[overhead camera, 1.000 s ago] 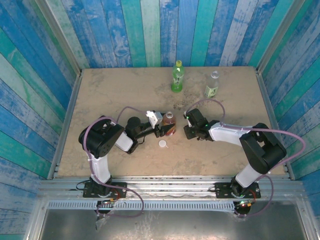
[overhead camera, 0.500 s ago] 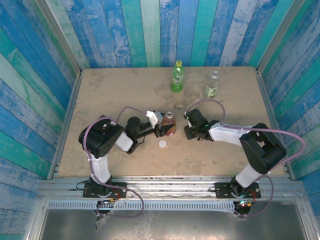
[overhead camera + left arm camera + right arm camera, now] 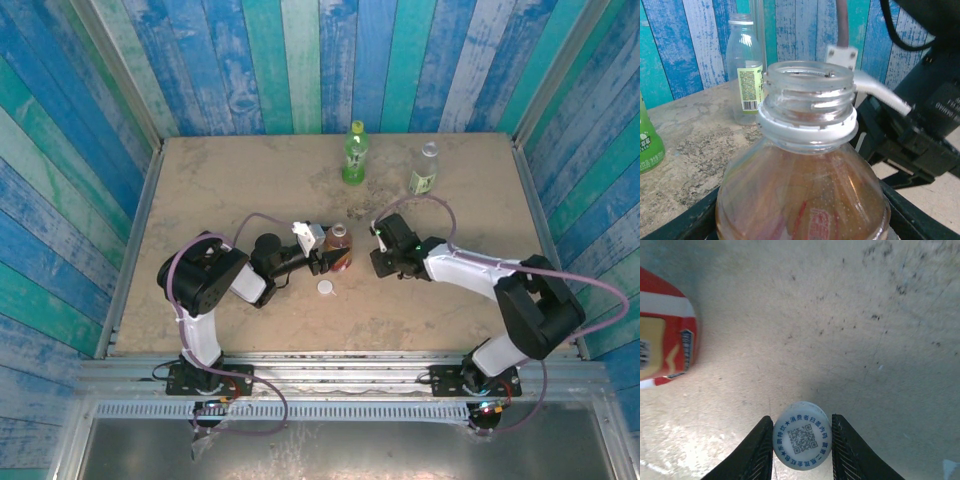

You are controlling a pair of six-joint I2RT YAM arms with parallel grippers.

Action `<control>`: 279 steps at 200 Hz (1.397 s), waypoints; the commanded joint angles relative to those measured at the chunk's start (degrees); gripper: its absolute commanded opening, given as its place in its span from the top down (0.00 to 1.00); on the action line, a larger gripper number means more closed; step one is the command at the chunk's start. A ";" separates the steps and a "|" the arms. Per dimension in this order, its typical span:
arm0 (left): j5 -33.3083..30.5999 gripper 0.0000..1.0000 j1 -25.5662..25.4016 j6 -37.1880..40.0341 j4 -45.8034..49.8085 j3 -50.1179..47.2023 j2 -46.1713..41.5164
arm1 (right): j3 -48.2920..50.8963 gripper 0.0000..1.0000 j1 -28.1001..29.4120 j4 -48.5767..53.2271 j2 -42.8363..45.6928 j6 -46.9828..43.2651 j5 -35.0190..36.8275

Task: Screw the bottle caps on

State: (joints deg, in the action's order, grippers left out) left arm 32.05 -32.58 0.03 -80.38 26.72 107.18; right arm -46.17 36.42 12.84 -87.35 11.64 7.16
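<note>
near the middle of the table (image 3: 200, 190), the amber bottle (image 3: 340, 248) is held upright by the left gripper (image 3: 331, 262), closed on its body, its threaded neck uncapped; a white cap (image 3: 802, 436) is pinched between the narrow fingers of the right gripper (image 3: 377, 263), near that bottle; a second white cap (image 3: 325, 287) is seen loose in front; the green bottle (image 3: 354, 153) and clear bottle (image 3: 424, 168) are stood well apart at the far edge.
</note>
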 commanded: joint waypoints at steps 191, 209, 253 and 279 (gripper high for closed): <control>1.59 0.42 -0.12 -0.42 2.47 -1.06 0.31 | -34.31 0.68 10.82 27.35 0.45 -8.75 -3.47; 1.59 0.43 -0.12 -0.52 2.39 -0.95 0.55 | -35.00 0.68 10.86 27.52 -0.48 -8.72 -3.83; 1.91 0.43 -0.11 -0.31 2.48 -1.06 0.63 | -36.26 0.68 10.75 27.59 -2.53 -9.14 -4.13; 2.12 0.43 -0.13 -0.06 2.75 -1.06 0.51 | -36.63 0.68 10.81 27.60 -3.51 -9.18 -3.32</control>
State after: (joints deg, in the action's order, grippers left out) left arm 32.29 -32.58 0.01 -80.44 26.72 107.18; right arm -81.52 47.03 39.46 -89.56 3.18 3.64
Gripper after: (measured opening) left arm 0.656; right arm 0.321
